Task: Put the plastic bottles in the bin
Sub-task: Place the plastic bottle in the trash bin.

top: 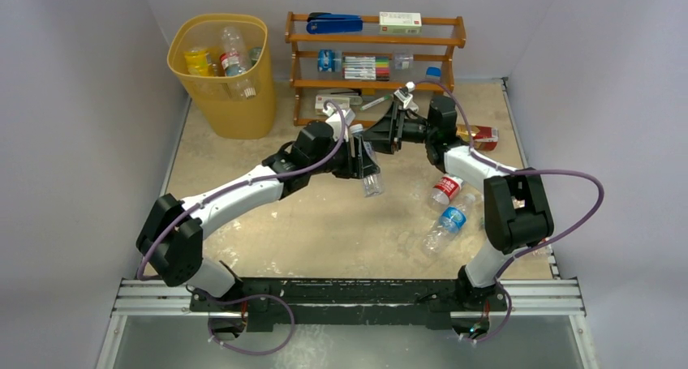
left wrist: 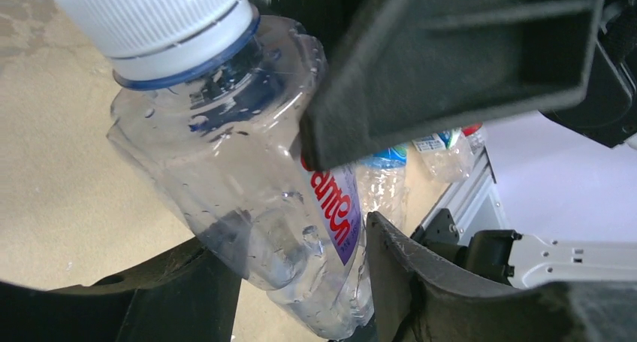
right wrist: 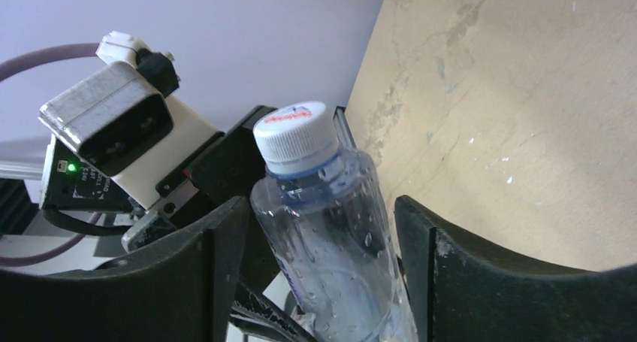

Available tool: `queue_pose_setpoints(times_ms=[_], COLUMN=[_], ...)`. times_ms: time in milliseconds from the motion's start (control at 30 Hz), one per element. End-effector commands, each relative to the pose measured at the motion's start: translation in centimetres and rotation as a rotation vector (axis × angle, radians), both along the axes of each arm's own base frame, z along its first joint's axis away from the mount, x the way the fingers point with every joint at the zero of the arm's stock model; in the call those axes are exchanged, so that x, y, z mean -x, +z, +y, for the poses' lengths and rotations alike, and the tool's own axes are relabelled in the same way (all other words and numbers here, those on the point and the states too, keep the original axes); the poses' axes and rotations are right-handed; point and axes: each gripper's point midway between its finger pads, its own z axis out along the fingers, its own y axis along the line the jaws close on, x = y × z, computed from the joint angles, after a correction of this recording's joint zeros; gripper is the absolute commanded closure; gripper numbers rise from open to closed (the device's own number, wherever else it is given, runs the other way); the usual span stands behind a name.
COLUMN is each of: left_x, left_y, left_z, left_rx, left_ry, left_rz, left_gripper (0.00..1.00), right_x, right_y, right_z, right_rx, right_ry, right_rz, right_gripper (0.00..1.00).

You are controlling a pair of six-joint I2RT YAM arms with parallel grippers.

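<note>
A clear plastic bottle [top: 371, 178] with a white cap and a purple-and-red label hangs above the middle of the table, between both grippers. My left gripper [top: 362, 158] is shut on its lower body: in the left wrist view both fingers press the bottle [left wrist: 248, 177] around the left gripper [left wrist: 300, 278]. My right gripper [right wrist: 323, 259] stands open around the same bottle [right wrist: 330, 214], with a gap at each finger. The yellow bin [top: 235, 109] at the far left holds several bottles [top: 231, 59]. At least three more bottles [top: 446, 190] [top: 449, 221] lie on the table at the right.
A brown wooden rack [top: 373, 40] with a blue stapler, pens and white boxes stands at the back. A red box [top: 487, 135] lies behind my right arm. Grey walls close in the table on both sides.
</note>
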Motion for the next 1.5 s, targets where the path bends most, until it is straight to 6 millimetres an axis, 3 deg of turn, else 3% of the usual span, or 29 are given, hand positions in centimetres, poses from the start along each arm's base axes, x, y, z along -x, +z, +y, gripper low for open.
queue_pose_setpoints(times_ms=[0,267,533,833,1067,1333,1467], left_x=[-1.6,-3.3,-6.5,-11.8,-17.1,-21.9,-23.8], left_y=[3.2,4.7,7.7,11.9,17.3,25.8,27.8], left_z=[0.0,2.9,8.6,14.5,19.6,26.2,29.8], left_rx=[0.003,-0.036,-0.043,-0.074,0.03,0.266,0.332], left_ry=[0.028,0.074,0.171,0.293,0.428,0.554,0.616], left_rz=[-0.102,-0.119,-0.154,-0.209,-0.271,-0.42,-0.457], left_gripper=[0.49,0.49,0.48,0.46,0.45,0.44,0.44], right_x=[1.8,0.9,0.1,1.7,2.4,2.7,2.9], right_y=[2.0,2.0,1.2,-0.4,-1.1,-1.7,-1.9], right_z=[0.1,-1.3,-5.5,-6.3,-6.4,-6.4,-6.4], right_rx=[-0.018,0.102,0.178,0.194,0.198,0.202,0.203], right_ry=[0.056,-0.03,-0.194,-0.202,-0.191,-0.185,-0.181], right_rz=[-0.044,-0.085,-0.075,-0.052,-0.045,-0.037,-0.034], right_gripper=[0.2,0.03,0.0,0.0,0.0,0.0,0.0])
